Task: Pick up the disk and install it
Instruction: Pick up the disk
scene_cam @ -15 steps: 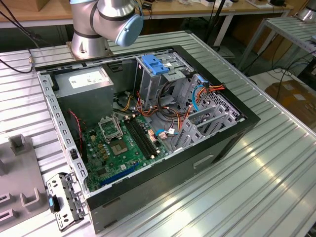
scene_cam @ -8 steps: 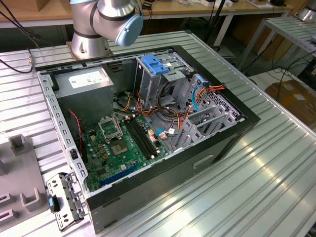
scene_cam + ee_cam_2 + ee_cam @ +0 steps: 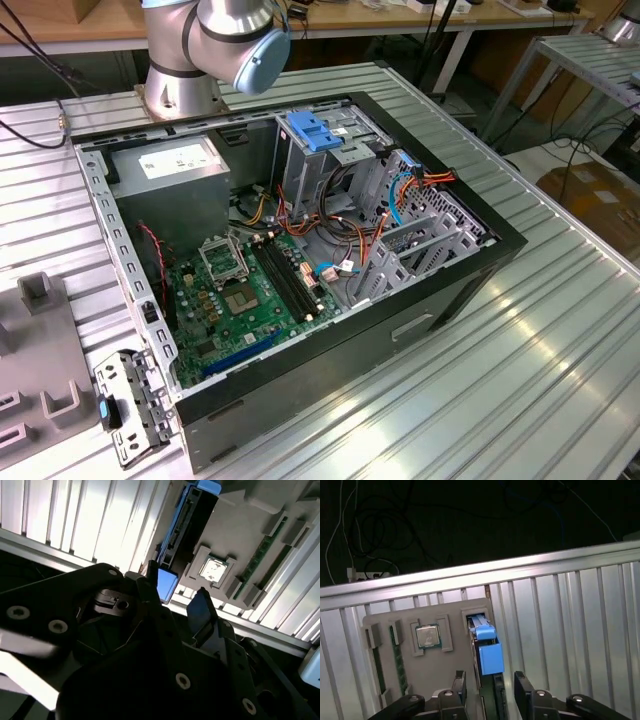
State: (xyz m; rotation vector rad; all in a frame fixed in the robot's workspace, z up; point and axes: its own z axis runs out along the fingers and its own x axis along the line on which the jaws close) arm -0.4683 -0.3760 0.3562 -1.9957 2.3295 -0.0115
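Note:
The disk (image 3: 487, 652) stands on its edge in a slot of a grey holder (image 3: 435, 672); its blue side rail faces up. In the second wrist view the disk (image 3: 186, 527) shows as a dark slab with a blue end. My gripper (image 3: 490, 692) hangs just above it and is open. One finger (image 3: 457, 687) is on each side of the disk's line, and I cannot see either touching it. In the second wrist view the gripper (image 3: 175, 605) has its fingers (image 3: 201, 609) apart, with the blue rail between them.
The holder also carries a processor chip (image 3: 426, 636) and memory sticks (image 3: 397, 655), and lies on a ribbed aluminium table (image 3: 570, 620). The exterior view has the open computer case (image 3: 300, 250) with a blue bracket (image 3: 315, 130) on its drive cage, a grey metal box (image 3: 180, 165), and the arm's base (image 3: 215, 40).

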